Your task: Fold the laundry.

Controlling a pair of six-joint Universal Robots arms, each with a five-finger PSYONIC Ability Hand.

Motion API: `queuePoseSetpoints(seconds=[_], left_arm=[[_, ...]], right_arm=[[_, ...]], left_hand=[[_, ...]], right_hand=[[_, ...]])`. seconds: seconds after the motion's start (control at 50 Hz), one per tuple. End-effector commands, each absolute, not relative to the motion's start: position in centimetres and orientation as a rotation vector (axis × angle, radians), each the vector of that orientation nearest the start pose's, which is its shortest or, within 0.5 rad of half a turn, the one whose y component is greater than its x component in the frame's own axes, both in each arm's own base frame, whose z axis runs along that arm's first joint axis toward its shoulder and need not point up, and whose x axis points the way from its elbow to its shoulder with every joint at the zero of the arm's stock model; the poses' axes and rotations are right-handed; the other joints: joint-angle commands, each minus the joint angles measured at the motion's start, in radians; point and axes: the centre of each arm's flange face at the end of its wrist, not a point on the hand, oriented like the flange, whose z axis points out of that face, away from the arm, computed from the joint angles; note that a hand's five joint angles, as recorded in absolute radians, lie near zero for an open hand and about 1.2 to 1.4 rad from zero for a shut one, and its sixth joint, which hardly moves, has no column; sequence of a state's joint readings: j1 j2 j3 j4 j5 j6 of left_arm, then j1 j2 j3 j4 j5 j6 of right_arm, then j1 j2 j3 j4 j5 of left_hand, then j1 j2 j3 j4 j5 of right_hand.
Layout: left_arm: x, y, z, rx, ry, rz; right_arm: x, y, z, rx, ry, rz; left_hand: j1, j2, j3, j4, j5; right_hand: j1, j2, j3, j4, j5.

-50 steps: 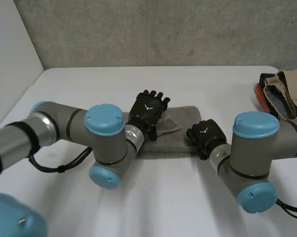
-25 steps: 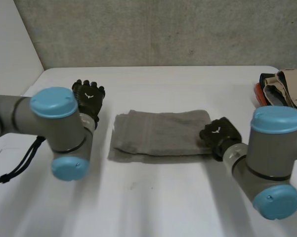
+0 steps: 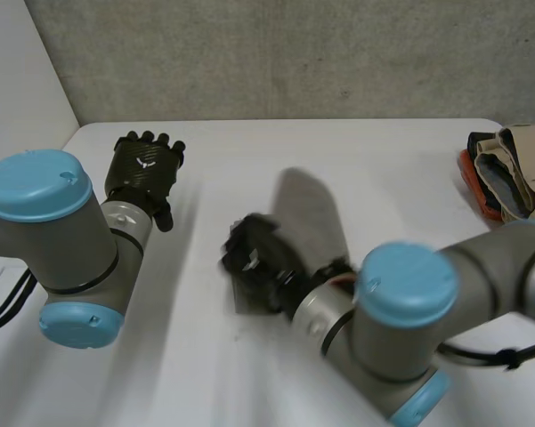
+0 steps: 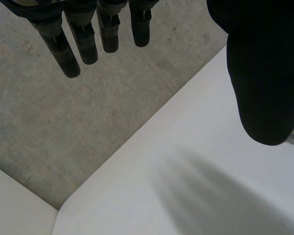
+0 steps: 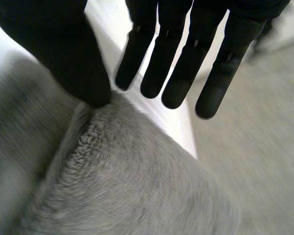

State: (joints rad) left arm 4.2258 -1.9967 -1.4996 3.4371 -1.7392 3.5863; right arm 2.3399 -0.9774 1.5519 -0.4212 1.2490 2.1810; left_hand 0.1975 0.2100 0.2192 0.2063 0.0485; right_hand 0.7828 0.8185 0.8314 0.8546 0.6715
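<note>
Head view: I see the white table [image 3: 383, 147] before a grey concrete wall [image 3: 294, 53], with the grey towel [image 3: 310, 213] near the table's middle, lying as a narrow band that runs from the far side toward the right arm [image 3: 408, 311]. The right hand [image 3: 252, 258] sits against the towel's near end, on the side facing the left arm [image 3: 62, 227], and I cannot tell from here how much of the cloth rests on the table. Right wrist view: the hand's fingers [image 5: 178, 73] are straight and spread slightly, their tips clear of the cloth, while the thumb [image 5: 63, 54] comes down so that its tip meets a raised, rounded fold of the towel; the towel lies under the palm, and I see no pinch or curl round it, so I read this hand as open. Head view, left side: the left hand [image 3: 144, 169] is held up over the far left part of the table, well apart from the towel. Left wrist view: its fingers [image 4: 85, 41] hang straight and its thumb [image 4: 264, 78] stands apart from them, with nothing between them, so this hand is open and empty. A pile of folded clothes [image 3: 512, 169] in tan, dark and orange lies at the table's right edge, well apart from both hands
</note>
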Motion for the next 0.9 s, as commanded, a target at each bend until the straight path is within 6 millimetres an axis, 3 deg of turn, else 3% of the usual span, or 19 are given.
queuePoseSetpoints(seconds=[0.02, 0.04, 0.06, 0.12, 0.14, 0.24, 0.28, 0.32, 0.42, 0.58, 0.68, 0.76, 0.84, 0.9], left_arm=[[-29.1, -28.5, 21.6, 0.815, 2.071, -2.152], [-29.3, -28.4, 21.7, 0.81, 2.074, -2.163], [-29.7, -28.2, 22.1, 0.798, 2.084, -2.194], [-30.6, -27.9, 22.8, 0.793, 2.097, -2.254], [-31.2, -27.7, 23.3, 0.801, 2.103, -2.305], [-34.0, -26.1, 24.1, 0.924, 2.157, -2.441], [-35.4, -25.5, 23.4, 1.008, 2.226, -2.468], [-36.3, -25.4, 22.5, 1.044, 2.281, -2.46], [-37.7, -24.7, 18.4, 1.145, 2.469, -2.24], [-37.4, -25.2, 13.7, 1.166, 2.631, -1.87], [-36.2, -26.0, 12.9, 1.059, 2.558, -1.762], [-35.4, -26.2, 12.8, 1.095, 2.466, -1.688], [-35.4, -25.7, 12.9, 1.154, 2.427, -1.667], [-35.6, -25.5, 15.0, 1.151, 2.41, -1.74]], right_arm=[[38.7, -16.4, 13.6, -1.869, 1.294, -1.954], [38.6, -16.7, 14.2, -1.825, 1.322, -1.965], [38.0, -17.9, 16.3, -1.694, 1.388, -2.01], [36.3, -20.5, 19.7, -1.438, 1.502, -2.053], [35.1, -22.1, 21.5, -1.268, 1.563, -2.064], [32.6, -25.3, 22.6, -0.913, 1.783, -1.918], [32.3, -26.3, 22.2, -0.838, 1.883, -1.824], [32.3, -26.8, 20.9, -0.823, 1.965, -1.743], [32.4, -28.5, 18.3, -0.843, 2.164, -1.533], [33.1, -29.6, 15.0, -0.864, 2.291, -1.337], [33.3, -29.6, 14.1, -0.896, 2.301, -1.315], [33.3, -29.6, 13.8, -0.983, 2.306, -1.338], [33.2, -29.5, 14.8, -1.082, 2.285, -1.401], [33.0, -29.3, 17.3, -1.095, 2.258, -1.499]], left_hand=[[-0.016, -0.029, -0.038, -0.025, -0.042], [-0.016, -0.029, -0.038, -0.025, -0.042], [-0.022, -0.035, -0.044, -0.031, -0.048], [-0.022, -0.035, -0.044, -0.031, -0.048], [-0.022, -0.035, -0.044, -0.031, -0.048], [-0.022, -0.035, -0.044, -0.031, -0.048], [-0.019, -0.032, -0.041, -0.028, -0.045], [-0.019, -0.032, -0.041, -0.028, -0.045], [-0.005, -0.017, -0.026, -0.013, -0.03], [0.016, 0.003, -0.006, 0.007, -0.01], [0.042, 0.03, 0.021, 0.034, 0.017], [0.039, 0.027, 0.018, 0.031, 0.014], [0.022, 0.009, 0.0, 0.013, -0.004], [0.001, -0.011, -0.02, -0.007, -0.024]], right_hand=[[-0.608, -0.644, -0.657, -0.68, -0.671], [-0.608, -0.644, -0.657, -0.68, -0.671], [-0.608, -0.644, -0.657, -0.68, -0.671], [-0.608, -0.644, -0.657, -0.68, -0.671], [-0.608, -0.644, -0.657, -0.68, -0.671], [-0.608, -0.644, -0.657, -0.68, -0.671], [-0.608, -0.644, -0.657, -0.68, -0.671], [-0.608, -0.644, -0.657, -0.68, -0.671], [-0.608, -0.644, -0.657, -0.68, -0.671], [-0.608, -0.644, -0.657, -0.68, -0.671], [-0.608, -0.644, -0.657, -0.68, -0.671], [-0.608, -0.644, -0.657, -0.68, -0.671], [-0.608, -0.644, -0.657, -0.68, -0.671], [-0.608, -0.644, -0.657, -0.68, -0.671]])
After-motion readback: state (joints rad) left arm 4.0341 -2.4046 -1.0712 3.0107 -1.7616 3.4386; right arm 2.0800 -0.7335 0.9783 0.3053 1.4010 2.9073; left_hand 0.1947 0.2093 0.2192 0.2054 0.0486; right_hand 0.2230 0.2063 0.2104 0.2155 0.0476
